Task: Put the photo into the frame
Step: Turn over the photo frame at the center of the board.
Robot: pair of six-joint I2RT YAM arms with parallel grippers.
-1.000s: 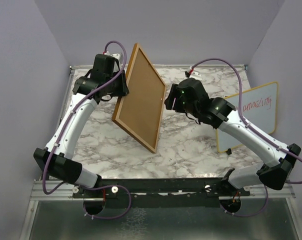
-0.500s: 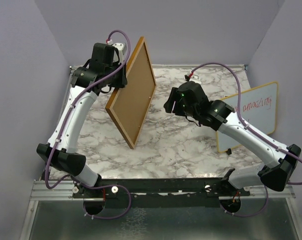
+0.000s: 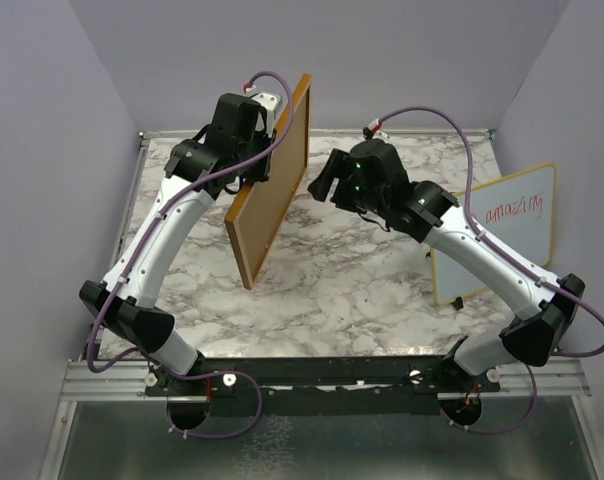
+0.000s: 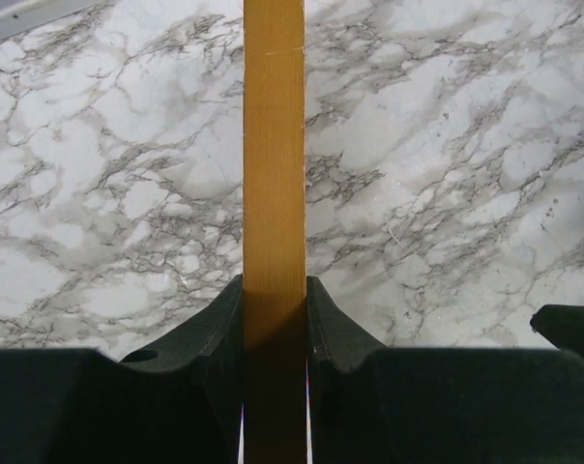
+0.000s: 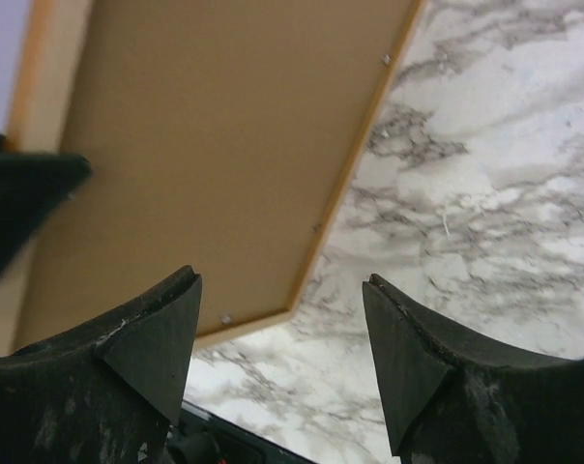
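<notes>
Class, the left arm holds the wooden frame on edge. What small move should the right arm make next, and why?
Probably ease the right gripper toward the brown back of the orange-rimmed rectangular wooden frame: its jaws stand open, apart from that back, while the left gripper is shut on the rim, holding it on edge.

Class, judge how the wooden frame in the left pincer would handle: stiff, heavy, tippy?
Probably stiff: the frame shows straight edges though the left pincer clamps only one rim. Likely light, as one pinch steadies it. Nearly on edge, it would probably tip if released.
</notes>
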